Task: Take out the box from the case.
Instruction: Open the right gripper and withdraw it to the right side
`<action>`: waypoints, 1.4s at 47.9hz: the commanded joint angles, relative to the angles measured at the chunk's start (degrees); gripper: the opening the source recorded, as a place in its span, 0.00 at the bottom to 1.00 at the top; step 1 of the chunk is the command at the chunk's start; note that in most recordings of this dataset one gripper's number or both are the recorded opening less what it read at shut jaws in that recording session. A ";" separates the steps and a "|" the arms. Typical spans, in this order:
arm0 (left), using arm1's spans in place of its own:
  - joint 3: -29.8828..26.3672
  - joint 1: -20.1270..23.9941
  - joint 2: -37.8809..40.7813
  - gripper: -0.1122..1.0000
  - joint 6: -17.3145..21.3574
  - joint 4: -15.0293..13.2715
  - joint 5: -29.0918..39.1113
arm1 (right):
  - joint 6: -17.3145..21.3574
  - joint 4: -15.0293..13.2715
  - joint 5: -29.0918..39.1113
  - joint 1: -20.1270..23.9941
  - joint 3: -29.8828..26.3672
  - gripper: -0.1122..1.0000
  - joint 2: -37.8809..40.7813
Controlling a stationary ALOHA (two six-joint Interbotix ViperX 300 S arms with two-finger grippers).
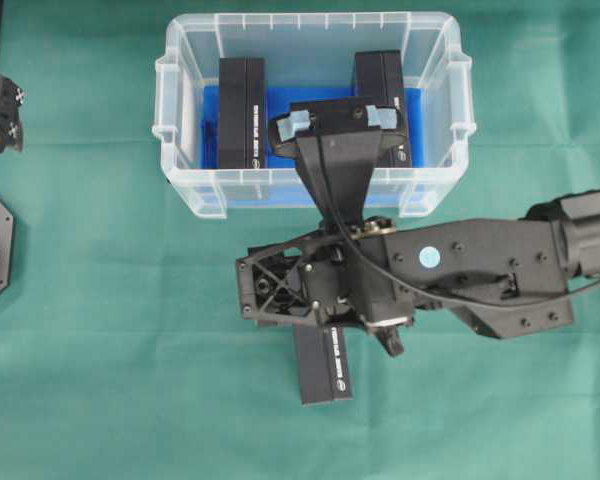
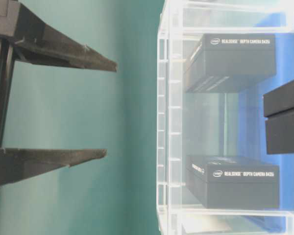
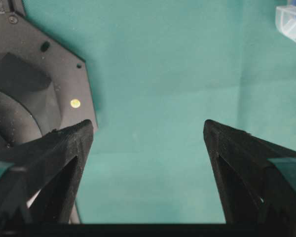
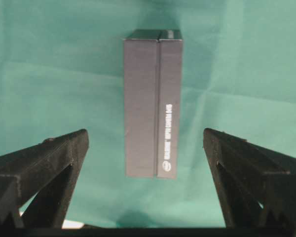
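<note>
The black rectangular cardboard box [image 4: 153,103] lies lengthwise up the frame's middle between the right gripper [image 4: 145,148]'s wide-open, empty fingers [image 4: 49,158], out on the bench.

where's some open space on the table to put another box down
Bare green cloth lies left of the box on the table, between it and the left end effector, and right of it below the right arm. The case is crowded: two boxes plus the arm overhead.
</note>
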 commanded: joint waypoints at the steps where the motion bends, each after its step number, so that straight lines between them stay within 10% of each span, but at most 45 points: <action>1: -0.62 -0.09 0.00 0.87 -0.18 0.26 -0.18 | -0.18 -0.09 1.41 0.18 -0.88 0.95 -2.46; 16: -0.62 -0.09 0.00 0.87 -0.18 0.18 -0.18 | 0.44 1.05 6.33 2.02 5.89 0.95 -8.17; 49: -0.62 -0.09 0.00 0.87 -0.18 0.18 -0.53 | 4.75 1.32 0.70 8.09 41.04 0.94 -39.55; 67: -0.62 -0.09 0.00 0.87 -0.44 0.09 -0.70 | 1.76 -1.41 -2.55 3.96 49.66 0.94 -44.47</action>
